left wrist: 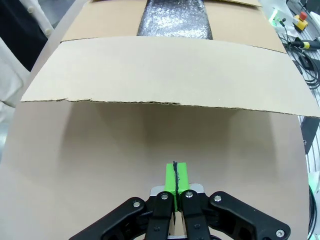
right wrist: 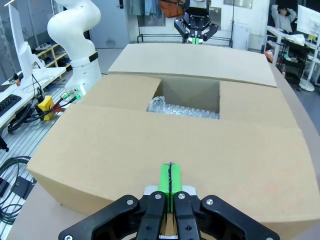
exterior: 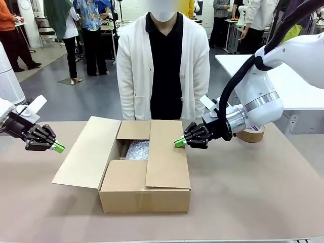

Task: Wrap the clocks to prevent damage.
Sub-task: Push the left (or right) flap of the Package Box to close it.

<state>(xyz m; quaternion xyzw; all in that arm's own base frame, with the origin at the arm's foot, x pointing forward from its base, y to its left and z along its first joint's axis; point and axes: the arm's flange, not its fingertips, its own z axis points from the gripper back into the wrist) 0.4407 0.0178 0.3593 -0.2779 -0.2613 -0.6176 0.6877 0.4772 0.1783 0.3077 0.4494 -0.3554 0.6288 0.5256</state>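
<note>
In the front view, a cardboard box [exterior: 144,195] stands mid-table. Its left flap [exterior: 86,154] is spread outward and its right flap [exterior: 167,157] is folded over the top. A bubble wrap bundle [exterior: 137,150] lies inside, seen through the gap. The left gripper [exterior: 58,147] hovers beside the spread flap, pads pressed together on nothing. The right gripper [exterior: 178,142], also closed and empty, has its tip at the folded flap's right edge.

In the left wrist view, the shut pads point at the spread flap, with the bundle well beyond.

In the right wrist view, the shut pads sit over the folded flap; contact cannot be told. The bundle lies ahead in the opening, apart from them.
</note>
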